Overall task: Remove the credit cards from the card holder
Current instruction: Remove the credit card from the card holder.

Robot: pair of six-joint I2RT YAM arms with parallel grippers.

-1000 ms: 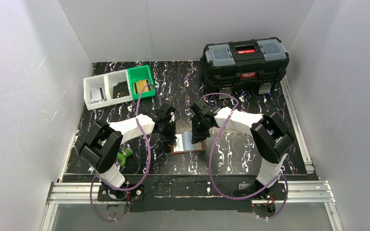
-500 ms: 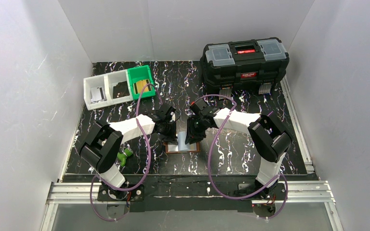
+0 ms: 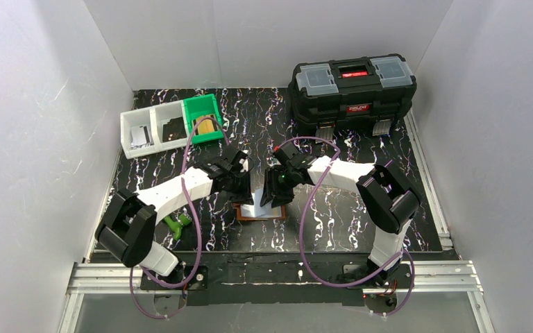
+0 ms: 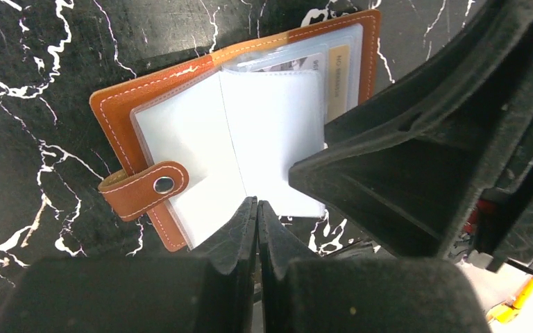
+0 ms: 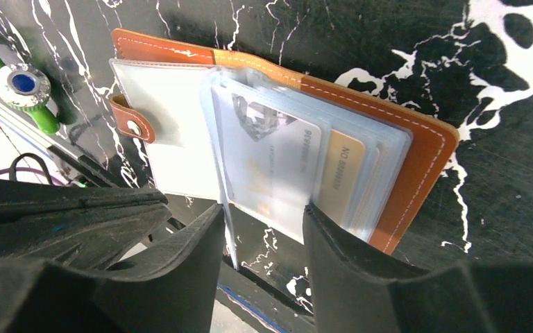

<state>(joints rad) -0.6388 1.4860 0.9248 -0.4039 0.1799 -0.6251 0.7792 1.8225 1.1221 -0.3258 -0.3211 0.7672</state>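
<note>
Right gripper (image 5: 264,225) is spreading its jaws wider, straddling the front sleeve (image 5: 250,177) with the cards (image 5: 336,184) still tucked in (so no pull yet). Left gripper (image 4: 257,211) is staying pinched together, empty, at the open card holder's (image 4: 180,132) near edge.

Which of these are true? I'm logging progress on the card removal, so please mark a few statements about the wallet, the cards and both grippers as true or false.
1. The card holder lies open on the table. True.
2. The left gripper is wide open. False: its jaws are shut.
3. Credit cards sit inside the sleeves. True.
4. The right gripper is shut. False: its jaws stand apart at the sleeves' edge.
</note>
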